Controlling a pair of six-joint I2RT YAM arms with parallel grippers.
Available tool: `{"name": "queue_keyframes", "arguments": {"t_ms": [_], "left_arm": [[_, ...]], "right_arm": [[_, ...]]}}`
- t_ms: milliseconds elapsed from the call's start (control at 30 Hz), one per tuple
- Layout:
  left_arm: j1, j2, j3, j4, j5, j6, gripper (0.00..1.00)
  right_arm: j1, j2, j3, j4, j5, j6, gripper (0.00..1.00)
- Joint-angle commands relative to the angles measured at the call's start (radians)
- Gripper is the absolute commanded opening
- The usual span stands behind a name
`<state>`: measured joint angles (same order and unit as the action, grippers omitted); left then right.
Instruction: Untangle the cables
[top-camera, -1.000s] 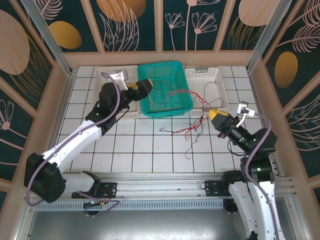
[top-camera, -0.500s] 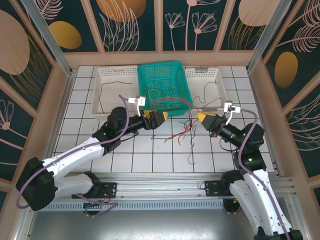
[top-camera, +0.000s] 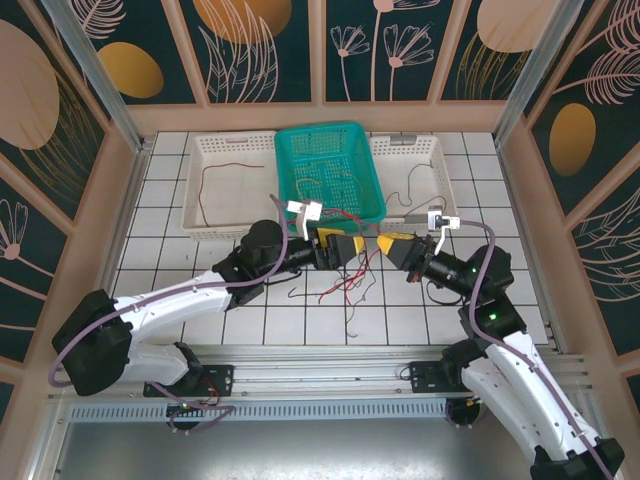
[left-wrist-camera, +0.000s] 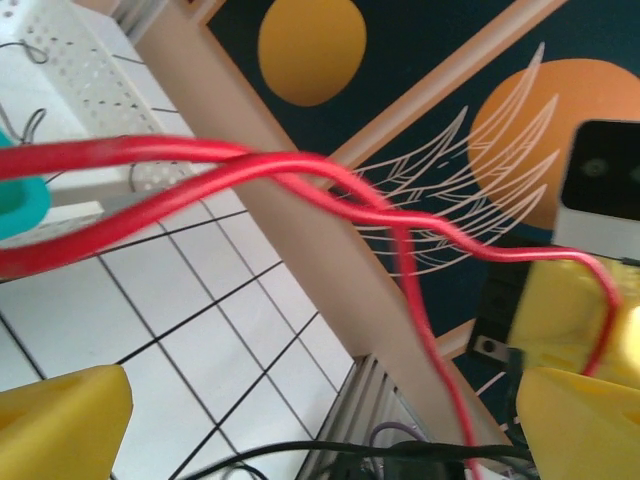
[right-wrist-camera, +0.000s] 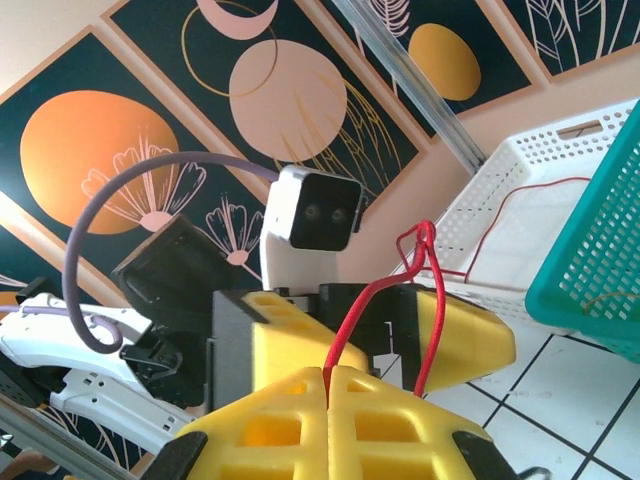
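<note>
Red cable (left-wrist-camera: 150, 150) clamped in the right hand (right-wrist-camera: 328, 380) has come between the left hand's (top-camera: 352, 247) spread fingers (left-wrist-camera: 60, 425).

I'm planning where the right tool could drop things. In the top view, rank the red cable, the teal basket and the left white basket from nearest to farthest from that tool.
1. red cable: pinched in the right tool, mid-table.
2. teal basket: just behind the tool, middle of the back row.
3. left white basket: far left of the back row.
</note>
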<state>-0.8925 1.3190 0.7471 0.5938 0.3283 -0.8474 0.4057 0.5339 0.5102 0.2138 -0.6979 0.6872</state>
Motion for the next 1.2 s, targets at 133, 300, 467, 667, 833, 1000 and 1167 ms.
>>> {"name": "queue_keyframes", "arguments": {"t_ms": [133,300,467,667,833,1000,1167], "left_arm": [[-0.018,-0.017,-0.065,0.226,-0.043,-0.051,0.95],[-0.029,0.047,-0.039,0.270,-0.019,-0.068,0.86],[-0.032,0.073,-0.013,0.288,-0.019,-0.068,0.82],[-0.032,0.087,-0.004,0.299,-0.020,-0.069,0.61],[-0.032,0.086,-0.005,0.305,-0.025,-0.070,0.35],[-0.033,0.057,-0.021,0.282,-0.040,-0.054,0.04],[-0.032,-0.010,-0.056,0.178,-0.090,-0.015,0.00]], "right_arm": [[0.015,-0.009,-0.021,0.077,0.017,0.007,0.00],[0.030,-0.003,-0.037,0.119,0.015,0.031,0.00],[0.056,0.003,-0.044,0.138,0.020,0.044,0.00],[0.074,0.003,-0.038,0.139,0.031,0.044,0.00],[0.081,0.000,-0.036,0.132,0.042,0.039,0.00],[0.082,-0.012,-0.019,0.079,0.081,0.016,0.00],[0.082,-0.030,0.009,-0.061,0.236,-0.020,0.00]]}}
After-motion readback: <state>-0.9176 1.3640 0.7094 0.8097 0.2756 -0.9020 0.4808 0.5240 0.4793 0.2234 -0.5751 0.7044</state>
